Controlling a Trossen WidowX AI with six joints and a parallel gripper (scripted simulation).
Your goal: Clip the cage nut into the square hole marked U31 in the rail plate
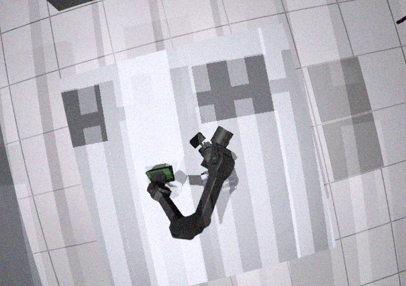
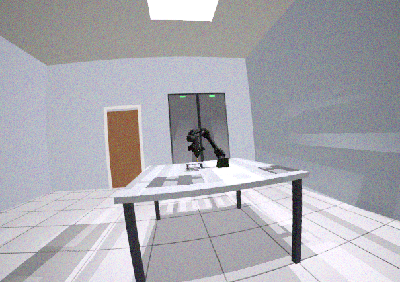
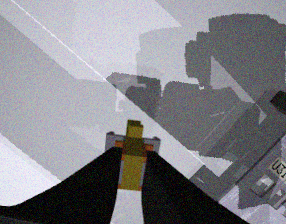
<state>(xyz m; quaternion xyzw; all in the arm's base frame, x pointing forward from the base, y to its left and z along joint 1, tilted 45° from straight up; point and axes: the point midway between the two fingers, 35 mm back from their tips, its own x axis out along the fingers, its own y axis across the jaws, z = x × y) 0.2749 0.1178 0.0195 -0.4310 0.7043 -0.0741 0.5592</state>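
Black two-finger gripper (image 1: 207, 144) (image 2: 197, 155) (image 3: 131, 159) pinches the small yellow-and-grey cage nut (image 3: 134, 167) above the table; if I descend off-line, its wings could strike the edge of the grey slotted rail plate (image 3: 234, 172) beside U31.

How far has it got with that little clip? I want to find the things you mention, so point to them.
Picked up: the cage nut (image 3: 133, 172) is pinched between the fingers. In hand: carrying it; the plate's U31 label (image 3: 280, 169) shows off to one side. Left: hooking the wings into U31's hole, letting go and backing away.
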